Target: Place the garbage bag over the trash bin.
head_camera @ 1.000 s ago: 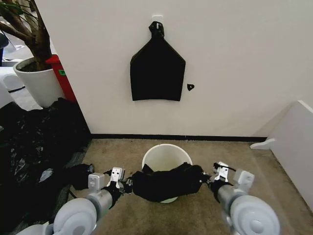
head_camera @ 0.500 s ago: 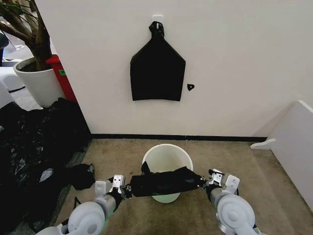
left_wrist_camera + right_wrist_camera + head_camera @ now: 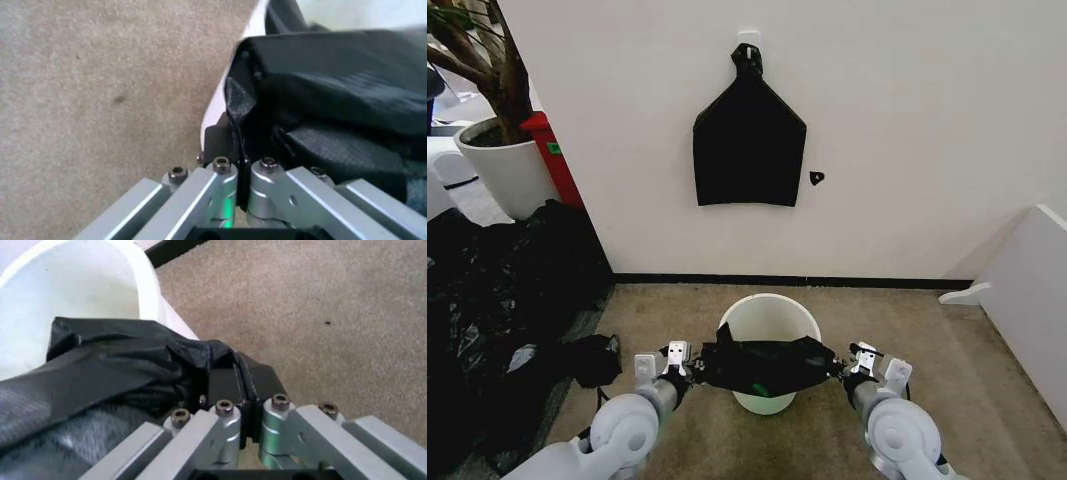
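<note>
Garbage bag [image 3: 765, 366]: thin, light, limp, likely slippery film, stretched across the trash bin's [image 3: 767, 318] 6 o'clock rim. Left gripper [image 3: 689, 364] at 9 o'clock and right gripper [image 3: 842, 366] at 3 o'clock each pinch a hem edge, the best hold.

You have bare carpet [image 3: 907, 320] open on the right of the trash bin [image 3: 769, 320] and a strip behind it up to the wall [image 3: 907, 150]. On the left, a heap of black plastic sheeting [image 3: 497, 300] crowds the floor. The garbage bag [image 3: 767, 366] spans the bin's near rim; the far half of the mouth stays open.
</note>
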